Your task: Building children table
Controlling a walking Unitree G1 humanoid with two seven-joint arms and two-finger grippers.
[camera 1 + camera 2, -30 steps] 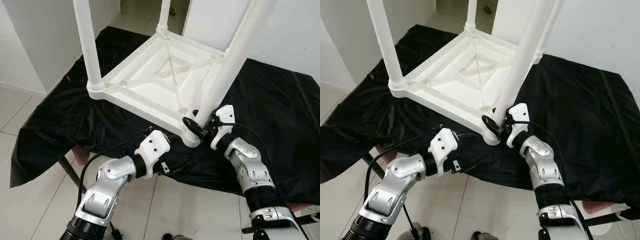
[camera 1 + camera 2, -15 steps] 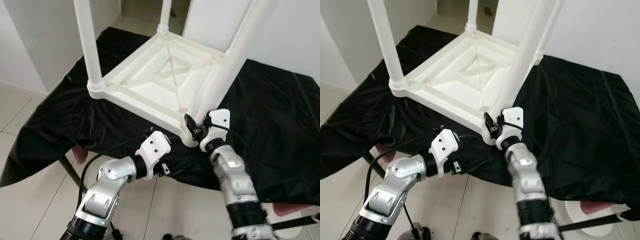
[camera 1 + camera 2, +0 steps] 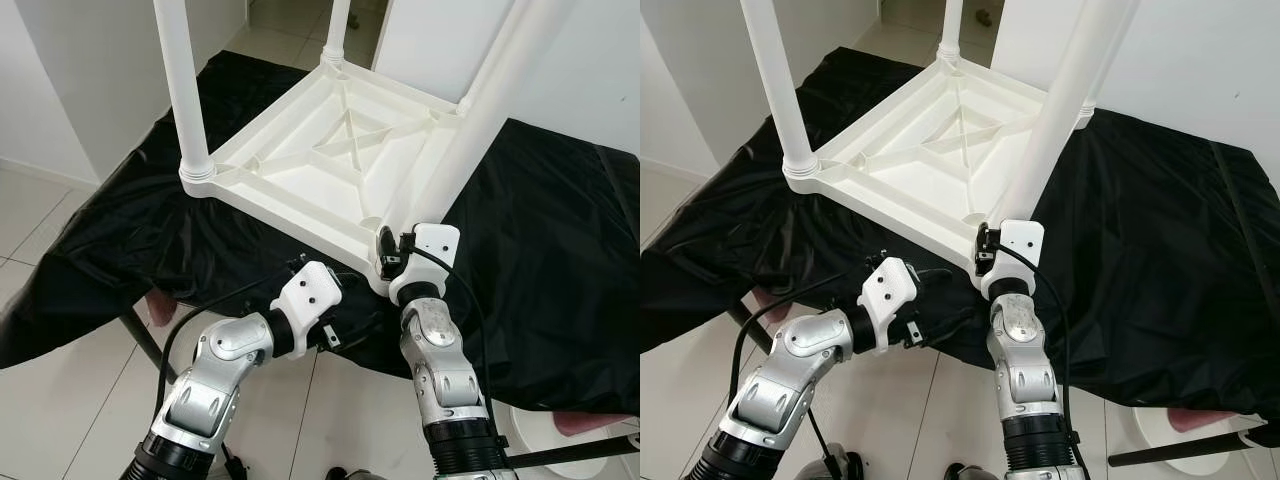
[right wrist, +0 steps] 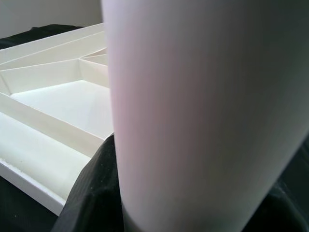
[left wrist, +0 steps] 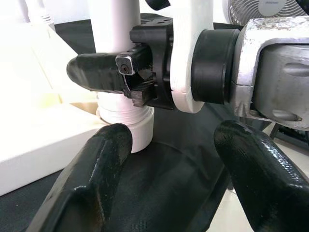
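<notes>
A white plastic children's table [image 3: 330,165] lies upside down on a black cloth [image 3: 560,230], its legs pointing up. My right gripper [image 3: 385,250] is shut on the base of the near leg [image 3: 470,130], at the corner closest to me. The right wrist view has that leg [image 4: 207,121] pressed between the black fingers [image 4: 91,193]. My left gripper [image 5: 169,183] stands open just below that corner, apart from it and holding nothing. From the left wrist view, the right gripper's finger [image 5: 96,72] lies against the leg [image 5: 116,29] above its socket. Another leg [image 3: 185,90] stands at the left corner.
The black cloth drapes over a low support with a metal leg [image 3: 140,340] at the near left. Tiled floor [image 3: 60,400] lies below, white walls [image 3: 90,70] stand behind. A white round base [image 3: 545,430] sits on the floor at the lower right.
My right forearm has swung from the right side to straight below the corner, with the gripper staying on the leg's base. The left arm has held still.
</notes>
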